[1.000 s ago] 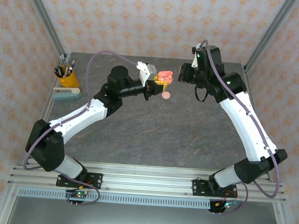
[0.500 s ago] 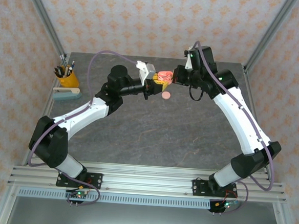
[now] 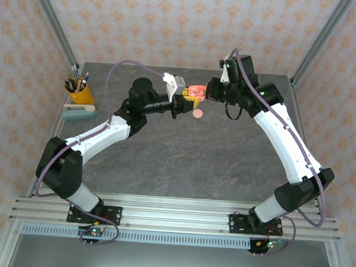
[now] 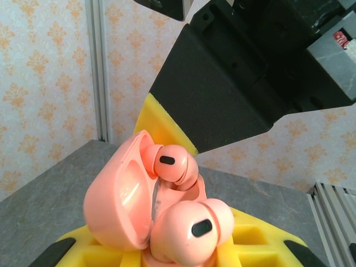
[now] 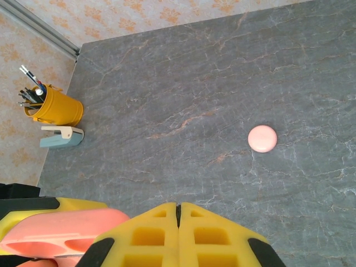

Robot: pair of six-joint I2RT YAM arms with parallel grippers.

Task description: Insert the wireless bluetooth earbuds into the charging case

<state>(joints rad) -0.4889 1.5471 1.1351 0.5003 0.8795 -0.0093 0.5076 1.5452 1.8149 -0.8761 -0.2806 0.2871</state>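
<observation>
Two earbuds point(image 4: 192, 222) stand in the open pink case point(image 4: 114, 206), which the left gripper point(image 3: 188, 99) clamps above the far middle of the table point(image 3: 164, 157), so seating them looks like the step in hand. The right gripper point(image 5: 179, 225), fingers pressed together and empty, has a fingertip point(image 4: 165, 125) just behind the upper earbud point(image 4: 169, 164); next, I judge, a gentle press home.

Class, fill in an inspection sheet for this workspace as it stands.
Surface: grey stone table, no spills seen.
Job's things: open case held off the table, two earbuds in it; pink disc lying on the table.
Clutter: pen cup and stapler at far left.
Grippers: left gripper shut on case; right gripper shut, tip at the case.
Cables: purple cables run along both arms, no snag seen.
Surroundings: patterned walls, metal frame posts.
</observation>
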